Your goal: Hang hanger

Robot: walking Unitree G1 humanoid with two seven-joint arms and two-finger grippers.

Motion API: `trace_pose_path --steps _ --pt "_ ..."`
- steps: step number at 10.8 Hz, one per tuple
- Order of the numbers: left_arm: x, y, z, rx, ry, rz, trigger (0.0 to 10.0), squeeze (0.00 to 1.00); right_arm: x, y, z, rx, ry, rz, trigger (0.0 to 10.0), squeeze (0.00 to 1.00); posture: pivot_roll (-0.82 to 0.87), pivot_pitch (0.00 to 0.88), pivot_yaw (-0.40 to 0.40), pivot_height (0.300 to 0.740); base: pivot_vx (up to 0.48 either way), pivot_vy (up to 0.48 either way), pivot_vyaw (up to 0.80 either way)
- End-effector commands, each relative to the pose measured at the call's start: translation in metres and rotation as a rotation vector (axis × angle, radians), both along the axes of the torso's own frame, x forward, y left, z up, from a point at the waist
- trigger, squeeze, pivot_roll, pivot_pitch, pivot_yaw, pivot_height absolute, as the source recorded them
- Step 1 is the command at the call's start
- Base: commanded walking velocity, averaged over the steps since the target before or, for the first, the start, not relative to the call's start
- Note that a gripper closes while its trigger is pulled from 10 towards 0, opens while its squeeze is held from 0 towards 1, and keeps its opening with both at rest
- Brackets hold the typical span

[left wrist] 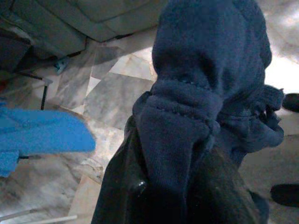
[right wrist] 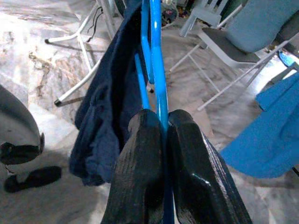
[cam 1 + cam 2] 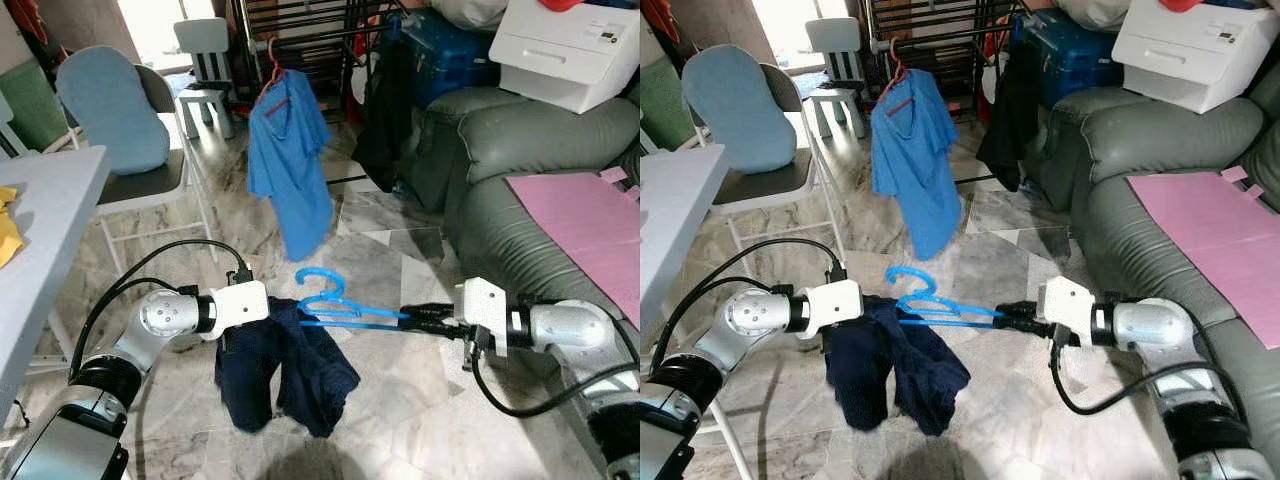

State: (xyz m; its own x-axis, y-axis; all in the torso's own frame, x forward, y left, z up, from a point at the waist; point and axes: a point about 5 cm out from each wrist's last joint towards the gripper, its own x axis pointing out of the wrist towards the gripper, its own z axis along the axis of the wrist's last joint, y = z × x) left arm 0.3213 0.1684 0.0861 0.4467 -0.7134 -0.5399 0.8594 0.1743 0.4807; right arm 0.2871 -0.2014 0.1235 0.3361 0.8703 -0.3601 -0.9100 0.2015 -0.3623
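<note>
Left gripper point(image 3: 262, 318) first: it's buried in the dark navy garment point(image 3: 285, 375), fingers clamped on a bunched fold of the cloth, and the rest of the garment droops below it toward the marble floor point(image 3: 390, 250). Just to its right, the blue hanger point(image 3: 335, 305) lies almost level, its hook curling up beside the gripper and 1 end tucked into the garment. Follow that hanger's bar rightward and there's the right gripper point(image 3: 412, 318), its 2 black fingers pinched tight on the far end of the bar. So the 2 arms share the load between them, held low over the floor. Well beyond both grippers, a light blue shirt point(image 3: 290, 165) is already up on the drying rack point(image 3: 300, 25). My read: garment partly on the hanger, not settled; lifting it and hooking it on that rack is all to come.
</note>
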Motion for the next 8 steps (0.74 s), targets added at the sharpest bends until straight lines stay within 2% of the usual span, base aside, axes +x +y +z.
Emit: trace_pose_path --steps 1,2,3,5,6,7,8 --pt "0.003 -0.002 0.008 -0.046 -0.015 -0.001 0.0 0.0 0.004 0.008 0.002 0.0 -0.008 0.012 10.0 0.0 -0.09 0.0 0.105 0.74 0.0 0.0 0.0" --pt "0.003 -0.001 0.007 -0.05 -0.005 0.001 0.0 0.0 0.005 0.007 0.0 -0.01 -0.002 0.007 10.0 0.03 -0.09 0.0 0.105 0.74 0.0 0.0 0.0" --pt "0.002 0.0 0.006 -0.059 0.008 0.004 0.0 0.0 0.008 0.004 -0.002 -0.013 0.034 -0.014 10.0 1.0 -0.09 0.0 0.104 0.74 0.0 0.0 0.0" --pt "0.004 0.002 0.007 -0.076 -0.01 0.039 0.0 0.0 0.009 0.0 -0.002 -0.037 0.061 -0.011 10.0 1.0 -0.09 0.0 0.106 0.74 0.0 0.0 0.0" --pt "0.01 0.008 0.008 -0.055 -0.065 0.119 0.0 0.0 0.008 -0.007 0.0 -0.096 0.066 -0.003 10.0 1.0 -0.1 0.0 0.108 0.74 0.0 0.0 0.0" --pt "0.018 0.01 0.014 -0.15 -0.118 0.243 0.0 0.0 0.016 -0.015 0.006 -0.141 0.009 -0.054 10.0 1.0 -0.1 0.0 0.109 0.74 0.0 0.0 0.0" --pt "0.021 0.012 0.017 -0.186 -0.137 0.286 0.0 0.0 0.023 -0.021 0.012 -0.131 -0.011 -0.111 10.0 1.0 -0.1 0.0 0.105 0.74 0.0 0.0 0.0"
